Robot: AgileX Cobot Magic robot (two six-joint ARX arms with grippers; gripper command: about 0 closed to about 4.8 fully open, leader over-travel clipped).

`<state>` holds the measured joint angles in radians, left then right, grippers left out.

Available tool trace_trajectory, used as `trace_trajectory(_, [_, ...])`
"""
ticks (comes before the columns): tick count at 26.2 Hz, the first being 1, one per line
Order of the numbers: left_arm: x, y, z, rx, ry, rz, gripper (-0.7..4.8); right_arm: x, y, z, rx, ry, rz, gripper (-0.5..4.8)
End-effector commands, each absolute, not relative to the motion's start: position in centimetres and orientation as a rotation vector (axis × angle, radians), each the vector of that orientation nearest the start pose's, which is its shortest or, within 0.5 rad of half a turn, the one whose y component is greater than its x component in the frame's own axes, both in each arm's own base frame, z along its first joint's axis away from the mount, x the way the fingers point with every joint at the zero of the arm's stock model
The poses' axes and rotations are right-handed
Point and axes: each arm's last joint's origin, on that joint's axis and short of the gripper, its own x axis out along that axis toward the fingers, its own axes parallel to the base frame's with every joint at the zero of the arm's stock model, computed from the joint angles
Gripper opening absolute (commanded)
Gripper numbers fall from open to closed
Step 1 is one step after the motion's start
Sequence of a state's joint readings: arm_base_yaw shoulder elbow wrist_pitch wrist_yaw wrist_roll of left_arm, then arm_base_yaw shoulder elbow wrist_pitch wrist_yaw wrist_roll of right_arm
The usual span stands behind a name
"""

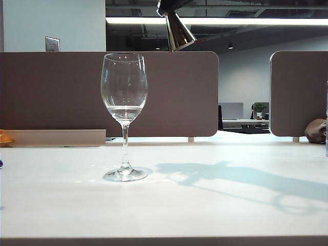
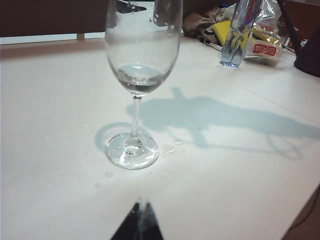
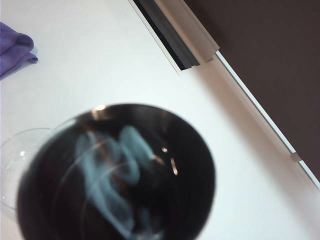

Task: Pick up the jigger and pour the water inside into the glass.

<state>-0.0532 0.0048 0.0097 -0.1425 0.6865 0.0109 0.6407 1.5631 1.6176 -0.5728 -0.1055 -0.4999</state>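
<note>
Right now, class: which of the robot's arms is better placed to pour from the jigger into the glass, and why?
The right. Its gripper holds the jigger above the glass; the left gripper sits back from the glass, holding nothing.

Right tool [image 1: 169,6]: black, hard-edged and angular, faintly glossy, seen only as a small sliver in the exterior view, above the glass [image 1: 124,115] and a little to its right. Left tool [image 2: 137,225]: dark, near-black wedge narrowing to a single point, with a pale grey streak down its middle, on the camera's side of the glass's foot and apart from it. Markings too blurred to tell.
</note>
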Motion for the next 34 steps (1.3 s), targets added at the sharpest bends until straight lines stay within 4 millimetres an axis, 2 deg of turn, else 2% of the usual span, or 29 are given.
trace_trajectory(1, [8.9, -2.3, 15.3, -0.027, 0.127, -0.746, -0.05, 27.3, 20.9, 39.7, -0.604, 0.286, 0.838, -0.01])
trace_trajectory(26, [8.9, -2.3, 15.3, -0.027, 0.127, -0.747, -0.05, 27.3, 21.3, 39.4, -0.653, 0.298, 0.8, -0.01])
trace_trajectory(34, [8.9, -2.3, 15.3, -0.027, 0.126, -0.747, -0.05, 28.8, 22.7, 39.6, -0.681, 0.331, 0.758, -0.01])
